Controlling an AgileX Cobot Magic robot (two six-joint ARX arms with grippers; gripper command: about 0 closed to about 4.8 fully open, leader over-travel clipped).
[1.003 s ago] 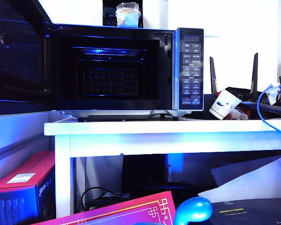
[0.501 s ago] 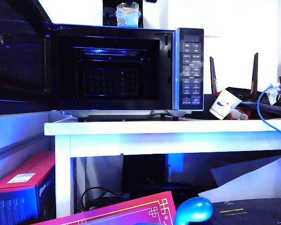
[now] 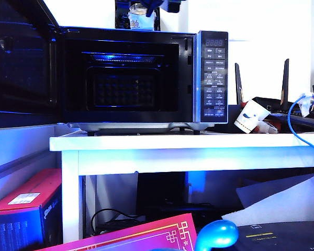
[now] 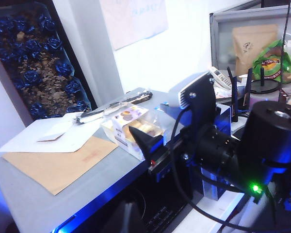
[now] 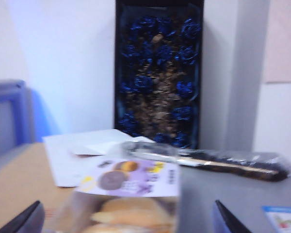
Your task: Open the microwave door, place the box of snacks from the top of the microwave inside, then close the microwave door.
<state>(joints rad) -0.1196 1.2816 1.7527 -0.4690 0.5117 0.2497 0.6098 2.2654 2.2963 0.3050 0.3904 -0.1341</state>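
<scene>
Strong blue cast, dim under the table (image 3: 188,142), blown-out white wall, right wrist view blurred

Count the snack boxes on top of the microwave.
1: the box of snacks sits on the microwave top, between the right gripper's open fingers. Others may be hidden.

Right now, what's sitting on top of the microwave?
The box of snacks sits there with white papers, a brown envelope and a wrapped dark stick. The open right hand straddles the box. Anything under the papers is hidden.
</scene>
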